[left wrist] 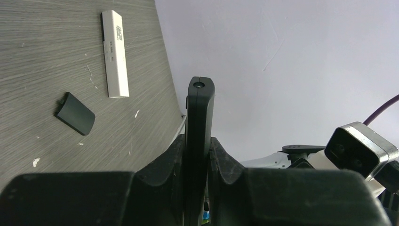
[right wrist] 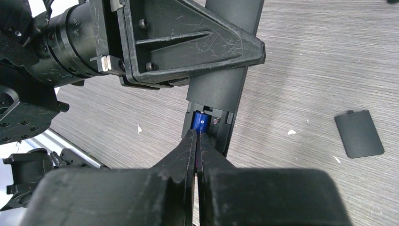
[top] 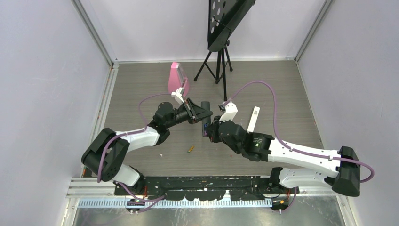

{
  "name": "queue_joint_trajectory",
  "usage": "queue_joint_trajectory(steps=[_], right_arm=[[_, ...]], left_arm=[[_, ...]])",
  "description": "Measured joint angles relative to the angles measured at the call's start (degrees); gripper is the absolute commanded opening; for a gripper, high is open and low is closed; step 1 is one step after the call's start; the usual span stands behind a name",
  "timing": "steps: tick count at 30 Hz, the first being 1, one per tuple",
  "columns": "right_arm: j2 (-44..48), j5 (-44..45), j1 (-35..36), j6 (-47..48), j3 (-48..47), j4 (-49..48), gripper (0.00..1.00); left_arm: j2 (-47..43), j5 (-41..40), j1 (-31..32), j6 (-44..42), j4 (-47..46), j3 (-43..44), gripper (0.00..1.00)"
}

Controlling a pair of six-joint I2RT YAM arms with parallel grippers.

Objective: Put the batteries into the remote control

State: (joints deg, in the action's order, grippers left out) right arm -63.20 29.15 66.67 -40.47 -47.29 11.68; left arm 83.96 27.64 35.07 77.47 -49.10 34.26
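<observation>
Right gripper (right wrist: 196, 136): scratched black fingers were pressed together, gripping nothing, tips at cylindrical blue battery (right wrist: 199, 120) seated in the open compartment | grey wood-grain table (right wrist: 306, 70) | left gripper (left wrist: 197, 143) was clamped on slim matte-black remote control (left wrist: 200, 103) | flat back cover (right wrist: 359, 133) lay on table | gold battery (top: 190, 149) lay loose

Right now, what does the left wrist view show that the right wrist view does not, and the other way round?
Only left wrist: the white box on the table. Only right wrist: the blue battery in the open compartment of the black remote, the shut right tool at its end. Both: the black remote clamped in the left tool, and the loose back cover on the table.
</observation>
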Motion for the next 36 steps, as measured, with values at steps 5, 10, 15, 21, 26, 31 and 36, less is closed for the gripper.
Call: queue_joint_trajectory(steps=[5, 10, 15, 21, 26, 31, 36], right_arm=[[0.57, -0.61, -0.02, 0.07, 0.68, -1.01, 0.05], [1.11, -1.2, -0.04, 0.22, 1.2, -1.38, 0.1], [2.21, -1.42, 0.0, -0.48, 1.2, 0.02, 0.19], [5.62, -1.97, 0.0, -2.05, 1.18, 2.21, 0.28], [10.82, -1.75, -0.07, -3.23, 1.2, 4.07, 0.36], [16.09, -0.02, -0.07, -4.61, 1.29, 4.35, 0.47], [17.77, 4.44, -0.24, -7.54, 1.36, 7.02, 0.54]], left_arm=[[-0.31, 0.02, 0.0, -0.17, 0.35, -0.02, 0.0], [-0.35, 0.66, 0.0, -1.25, 0.31, -0.02, 0.0], [-0.37, 2.82, 0.07, -3.65, -0.76, -0.02, 0.0], [-0.37, 6.19, 0.04, -6.6, -4.85, -0.02, 0.0], [-0.61, 9.03, -0.31, -10.62, -5.14, -0.11, 0.0], [-3.72, 9.73, -0.85, -15.67, -0.04, -0.17, 0.0], [-10.8, 8.41, -1.75, -22.56, 9.94, -0.17, 0.0]])
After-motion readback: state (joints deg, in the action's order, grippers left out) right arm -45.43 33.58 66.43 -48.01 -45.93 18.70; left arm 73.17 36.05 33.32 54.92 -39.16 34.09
